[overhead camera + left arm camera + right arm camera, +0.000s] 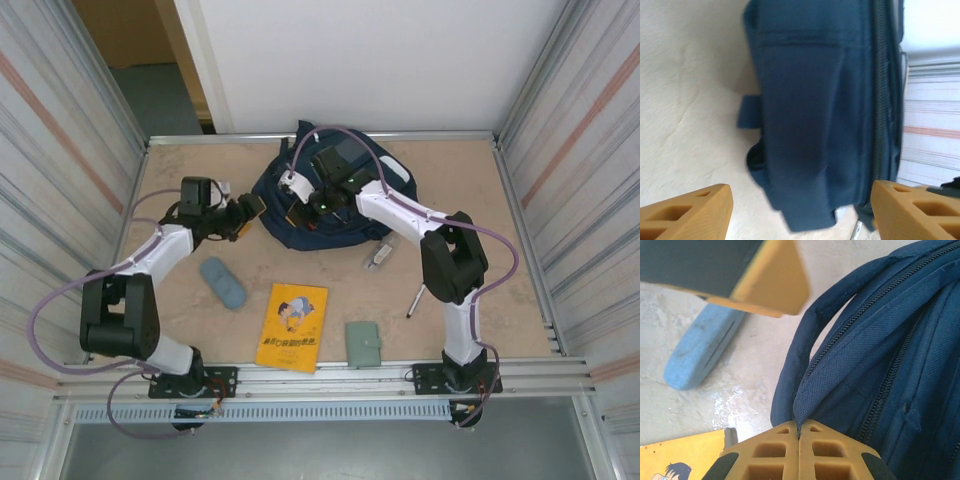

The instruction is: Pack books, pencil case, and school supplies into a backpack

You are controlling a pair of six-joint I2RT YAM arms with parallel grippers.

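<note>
**Fig.** Table [520, 200], seen from above. Backpack [335, 205] lies at rear centre. L gripper [251, 212] sits just left of it. R gripper [799, 432] is at the backpack's left edge, w/ fabric between its fingertips. Pencil case [222, 283] lies front-left of the backpack. Book [292, 313] lies right of the case, nearer the front edge. Booklet [363, 343] lies right of the book. Packet [380, 253] lies just off the backpack's front-right side. Marker pen [415, 300] lies in front of the packet, right of the booklet. Loose items lie apart from one another.

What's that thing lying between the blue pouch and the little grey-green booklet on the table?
The yellow book lies flat between the pencil case and the booklet, touching neither. The top view shows this.
</note>
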